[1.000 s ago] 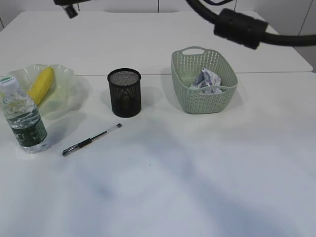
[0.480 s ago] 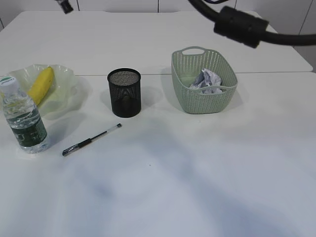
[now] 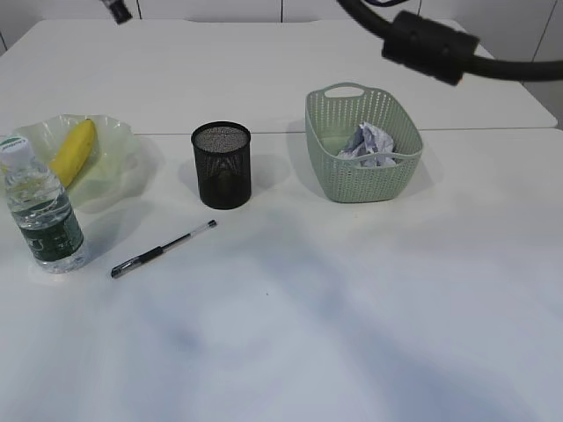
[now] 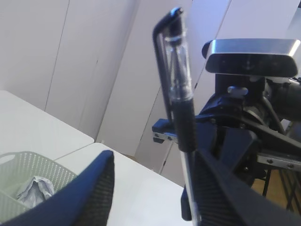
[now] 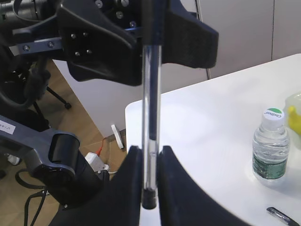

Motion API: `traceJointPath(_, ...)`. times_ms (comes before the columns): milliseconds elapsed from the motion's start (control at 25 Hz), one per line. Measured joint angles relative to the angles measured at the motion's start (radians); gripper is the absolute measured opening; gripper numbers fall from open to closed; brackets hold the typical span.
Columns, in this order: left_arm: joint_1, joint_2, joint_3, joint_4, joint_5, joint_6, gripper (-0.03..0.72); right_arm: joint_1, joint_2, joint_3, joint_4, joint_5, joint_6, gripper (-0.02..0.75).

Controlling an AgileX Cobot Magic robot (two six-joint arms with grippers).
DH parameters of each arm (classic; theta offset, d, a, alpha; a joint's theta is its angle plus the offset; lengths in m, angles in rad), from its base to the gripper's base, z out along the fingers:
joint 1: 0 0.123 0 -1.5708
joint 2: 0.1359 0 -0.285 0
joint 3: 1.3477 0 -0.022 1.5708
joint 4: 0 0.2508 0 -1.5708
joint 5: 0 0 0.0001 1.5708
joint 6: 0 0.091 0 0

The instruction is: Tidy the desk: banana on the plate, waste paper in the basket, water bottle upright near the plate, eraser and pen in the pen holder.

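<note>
My right gripper (image 5: 150,179) is shut on the lower end of a clear pen (image 5: 151,103) that stands upright high above the table. The pen's upper part (image 4: 178,94) runs along the right finger of my left gripper (image 4: 150,188), whose jaws stand open and wide apart. Another pen (image 3: 163,250) lies on the table in front of the black mesh pen holder (image 3: 222,164). The banana (image 3: 73,151) lies on the pale plate (image 3: 114,167). The water bottle (image 3: 44,215) stands upright beside it. Waste paper (image 3: 369,145) sits in the green basket (image 3: 334,167). No eraser shows.
In the exterior view only a black arm segment (image 3: 431,44) crosses the top right and a small dark part (image 3: 116,9) shows at the top left. Both grippers are above that frame. The camera stand (image 4: 251,54) rises past the table's edge.
The dark part at the top left of the exterior view has slid up toward the frame edge. Nothing on the table has moved.
</note>
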Motion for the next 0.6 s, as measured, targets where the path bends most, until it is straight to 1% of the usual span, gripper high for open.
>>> traceJointPath(320,0.000,0.002,0.000,0.000,0.028,0.005,0.390,0.028,0.038,0.000,0.023,0.005,-0.036,0.040)
traceJointPath(600,0.000,0.002,0.000,0.000,0.026,0.023,0.389,0.030,0.044,0.000,0.032,0.005,-0.050,0.040)
